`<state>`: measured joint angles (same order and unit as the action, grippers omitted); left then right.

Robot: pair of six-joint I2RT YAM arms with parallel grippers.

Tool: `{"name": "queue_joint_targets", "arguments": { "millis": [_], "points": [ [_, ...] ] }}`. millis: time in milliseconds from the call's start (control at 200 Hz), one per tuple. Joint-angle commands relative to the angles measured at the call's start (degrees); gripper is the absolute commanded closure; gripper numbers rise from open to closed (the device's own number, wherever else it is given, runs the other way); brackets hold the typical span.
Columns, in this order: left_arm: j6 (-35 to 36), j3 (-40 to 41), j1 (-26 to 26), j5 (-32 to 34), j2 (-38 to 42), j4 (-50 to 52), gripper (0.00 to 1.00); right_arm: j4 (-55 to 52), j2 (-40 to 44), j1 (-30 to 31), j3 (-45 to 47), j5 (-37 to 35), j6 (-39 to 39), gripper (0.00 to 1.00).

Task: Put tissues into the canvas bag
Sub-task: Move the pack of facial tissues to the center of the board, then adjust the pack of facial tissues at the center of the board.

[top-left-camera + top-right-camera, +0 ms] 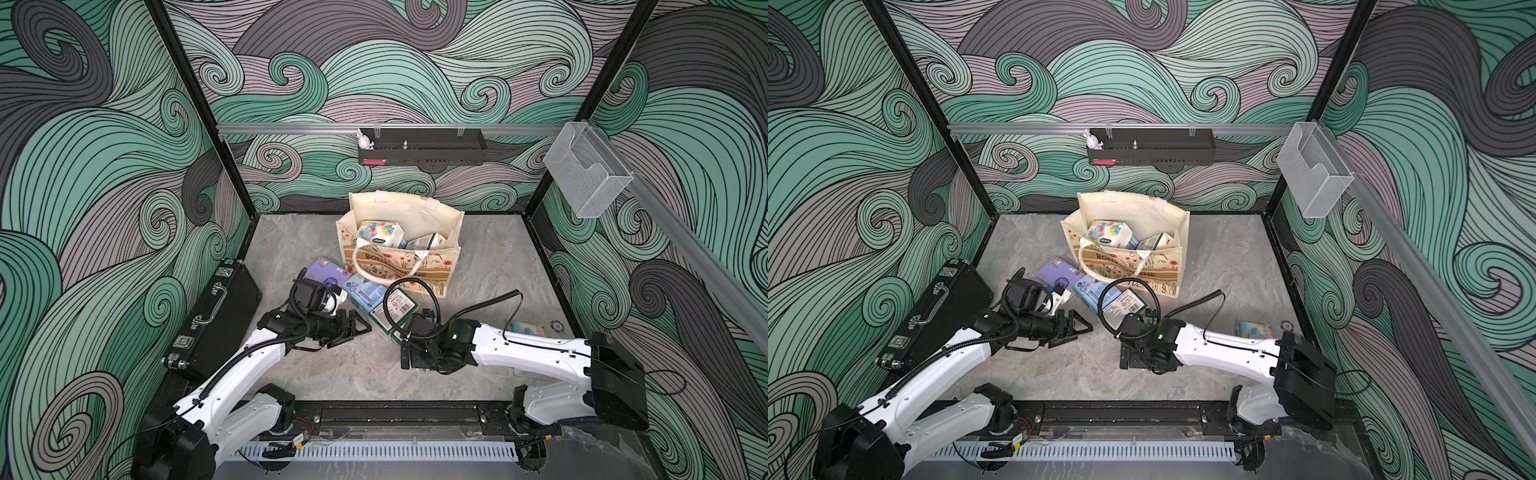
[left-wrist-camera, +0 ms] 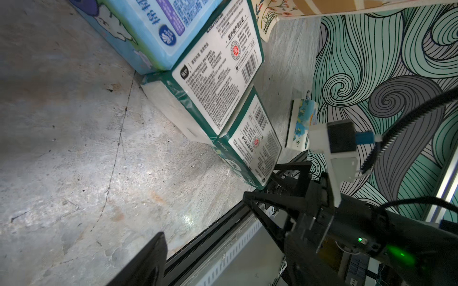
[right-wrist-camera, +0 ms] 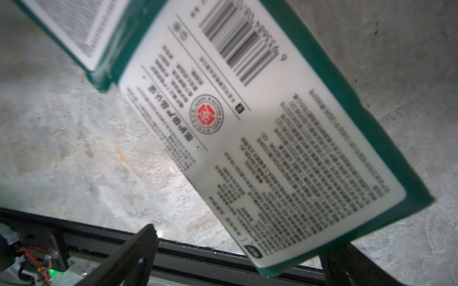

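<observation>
Cream canvas bag (image 1: 419,216) stands open at the back of the stone table (image 1: 498,270). We see two tissue packs (image 1: 380,235) inside it, while a purple pack (image 1: 328,270), a light blue pack (image 1: 361,291) and green-white packs (image 1: 399,309) lie just in front. Our left gripper (image 1: 353,334) hangs empty with fingers apart, our right gripper (image 3: 239,241) is spread wide on either side of one green-white pack's end, and the black case (image 1: 224,316) lies closed at the left.
</observation>
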<state>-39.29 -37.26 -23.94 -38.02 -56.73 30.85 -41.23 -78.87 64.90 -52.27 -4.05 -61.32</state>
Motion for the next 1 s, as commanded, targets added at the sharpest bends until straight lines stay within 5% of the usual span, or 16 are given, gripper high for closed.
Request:
{"name": "queue_joint_targets", "arguments": {
  "millis": [0, 230, 500, 575, 651, 876, 996],
  "points": [
    [-0.1, -0.2, -0.3, 0.2, -0.4, 1.1, 0.23, -4.7, 6.2, -2.4, -2.5, -4.1, 8.4, 0.0],
    [-1.6, -0.3, -0.5, -0.1, -2.5, -0.7, 0.23, -2.6, 8.5, -18.9, 0.4, 3.7, 21.2, 0.0],
    [-2.8, -1.1, -1.2, 0.6, -4.8, -1.7, 0.23, 4.5, -4.1, -23.0, -4.3, 5.3, 30.6, 0.03],
    [-3.1, -1.2, -1.4, 0.9, -5.1, -1.8, 0.23, 6.0, -7.2, -23.7, -5.7, 4.6, 30.4, 0.12],
    [-3.2, -1.2, -1.6, 1.3, -5.0, -1.6, 0.23, 7.4, -9.1, -24.2, -6.7, 4.3, 30.2, 0.39],
    [-3.5, -0.8, -1.8, 1.9, -5.0, -1.7, 0.23, 10.9, -11.0, -24.4, -6.1, 4.2, 30.8, 0.59],
    [-3.4, -0.9, -1.9, 1.7, -5.8, -1.9, 0.23, 11.6, -13.1, -24.3, -5.9, 6.9, 31.9, 0.61]
  ]
}}
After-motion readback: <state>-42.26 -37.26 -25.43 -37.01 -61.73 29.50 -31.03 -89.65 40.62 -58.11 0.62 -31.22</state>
